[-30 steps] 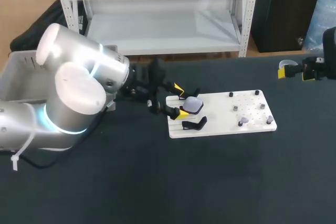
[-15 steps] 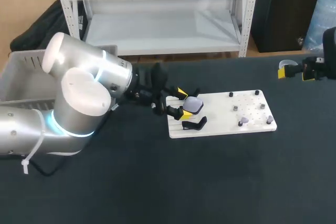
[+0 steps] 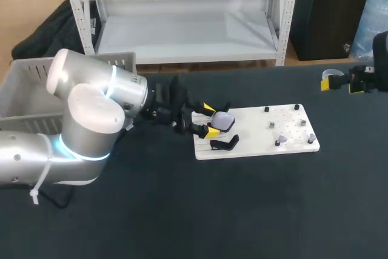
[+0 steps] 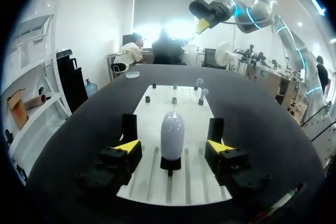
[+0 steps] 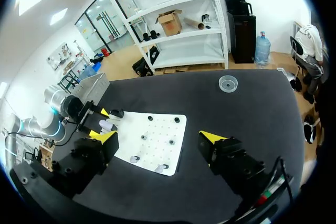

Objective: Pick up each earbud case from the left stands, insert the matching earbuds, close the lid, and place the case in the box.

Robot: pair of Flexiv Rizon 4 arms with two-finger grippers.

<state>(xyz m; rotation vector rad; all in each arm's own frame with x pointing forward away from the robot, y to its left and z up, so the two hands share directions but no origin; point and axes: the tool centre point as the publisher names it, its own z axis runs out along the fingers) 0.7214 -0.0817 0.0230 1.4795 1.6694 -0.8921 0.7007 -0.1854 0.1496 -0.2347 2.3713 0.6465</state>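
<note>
My left claw [image 4: 173, 146] is open around the lavender earbud case [image 4: 172, 134], not touching it. The case stands upright on the left stand [image 4: 170, 164] of the white board [image 3: 254, 133], narrow edge toward the claw. My right claw [image 5: 158, 137] is open, far right.

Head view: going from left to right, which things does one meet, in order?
grey box → left gripper, open → earbud case on its stand → the pegged right part of the white board → right gripper, open
</note>
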